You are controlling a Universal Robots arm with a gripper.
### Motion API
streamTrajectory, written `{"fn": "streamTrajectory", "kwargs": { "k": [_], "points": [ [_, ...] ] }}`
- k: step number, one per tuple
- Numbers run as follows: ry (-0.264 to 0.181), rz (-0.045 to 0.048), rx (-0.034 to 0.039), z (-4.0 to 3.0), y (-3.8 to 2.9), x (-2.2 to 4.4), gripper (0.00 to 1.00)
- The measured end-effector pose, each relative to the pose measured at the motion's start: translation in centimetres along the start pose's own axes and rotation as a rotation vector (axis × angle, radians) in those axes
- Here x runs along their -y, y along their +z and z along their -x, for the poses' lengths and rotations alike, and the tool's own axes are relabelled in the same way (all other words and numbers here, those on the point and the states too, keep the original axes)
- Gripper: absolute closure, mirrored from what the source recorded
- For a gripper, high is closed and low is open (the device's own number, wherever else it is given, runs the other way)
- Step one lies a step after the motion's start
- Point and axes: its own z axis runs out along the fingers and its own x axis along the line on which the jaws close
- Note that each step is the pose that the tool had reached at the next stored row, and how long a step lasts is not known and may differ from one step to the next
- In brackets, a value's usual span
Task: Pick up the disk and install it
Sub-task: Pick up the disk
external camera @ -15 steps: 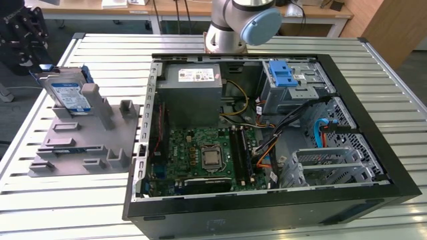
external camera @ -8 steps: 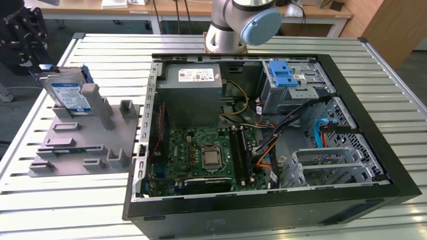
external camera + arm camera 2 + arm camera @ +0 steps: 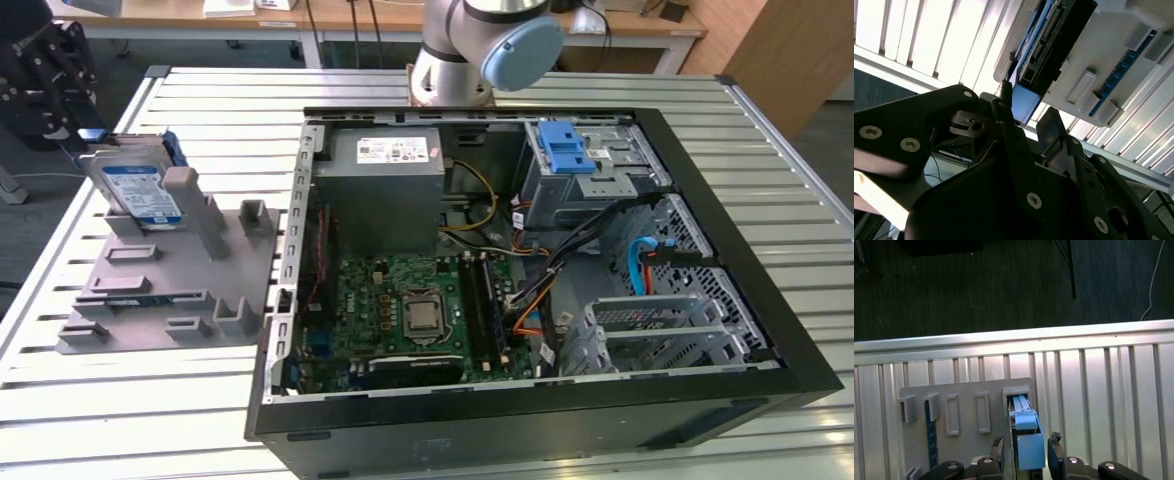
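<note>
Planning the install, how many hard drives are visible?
1: the disk stands upright in the grey holder at the exterior view's left. Others may hide in the case.

I log the disk (image 3: 135, 190) as silver, with a white-and-blue label and a blue frame. Holder (image 3: 160, 290) is plain grey. Gripper (image 3: 1026, 444) is black with silver screws. Table (image 3: 134, 420) is pale silver with slatted stripes. Computer case (image 3: 534, 425) is black; motherboard (image 3: 400, 310) green; power supply (image 3: 387, 190) grey with a white sticker; latch (image 3: 563, 150) blue. Cables (image 3: 470, 220) are yellow and orange. Arm (image 3: 461, 40) is silver-grey with a light blue cap.
</note>
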Motion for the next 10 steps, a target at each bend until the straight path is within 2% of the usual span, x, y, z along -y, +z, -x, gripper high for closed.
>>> {"fn": "streamTrajectory", "kwargs": {
  "k": [5,10],
  "points": [
    [0.000,0.0009,-0.0016,-0.01,0.55,0.00,0.53],
    [0.000,0.0047,-0.0030,-0.02,1.42,-0.01,0.53]
  ]
}}
